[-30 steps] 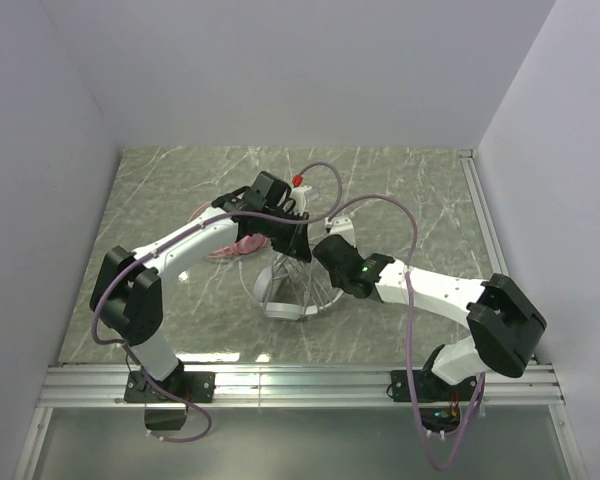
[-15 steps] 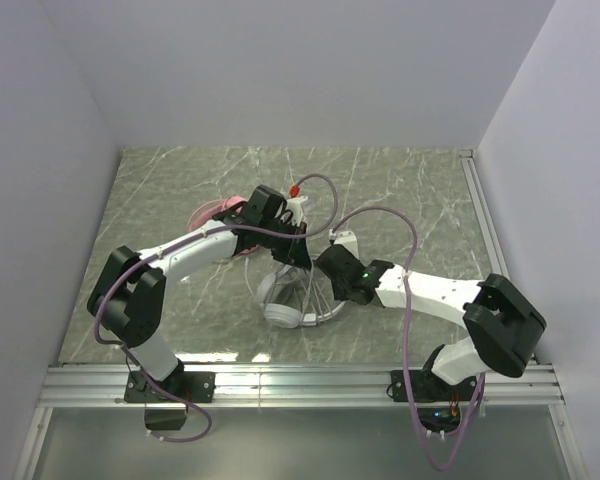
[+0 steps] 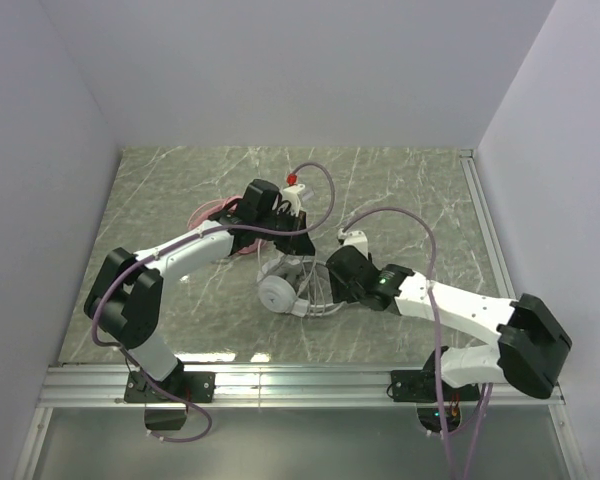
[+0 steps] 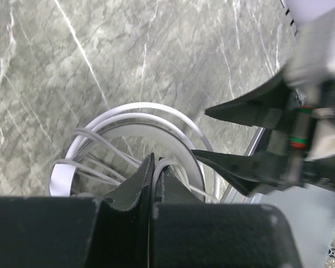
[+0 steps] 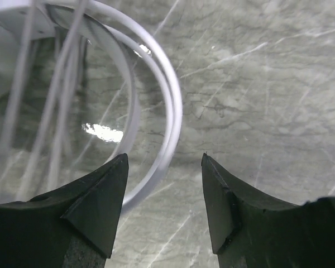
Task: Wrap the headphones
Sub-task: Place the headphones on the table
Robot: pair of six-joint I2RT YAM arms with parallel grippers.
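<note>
The white headphones (image 3: 278, 292) lie on the table's middle, an earcup facing up and the headband (image 5: 173, 106) curving past my right fingers. My left gripper (image 3: 294, 250) hangs over them, shut on a loop of their thin white cable (image 4: 164, 160); more cable strands (image 5: 60, 84) run taut across the band. My right gripper (image 3: 321, 281) sits low beside the headset, open, with the white headband between its fingertips (image 5: 114, 167). The pink headphones (image 3: 208, 214) lie behind my left arm, mostly hidden.
The marble table (image 3: 410, 200) is closed in by white walls on three sides. A metal rail (image 3: 300, 380) runs along the near edge. The right gripper's black fingers (image 4: 240, 111) reach in close to my left gripper (image 4: 156, 162).
My right gripper has opened, and its arm has stretched out lower beside the white headset. My left gripper shifted slightly back and left, still pinching the cable.
</note>
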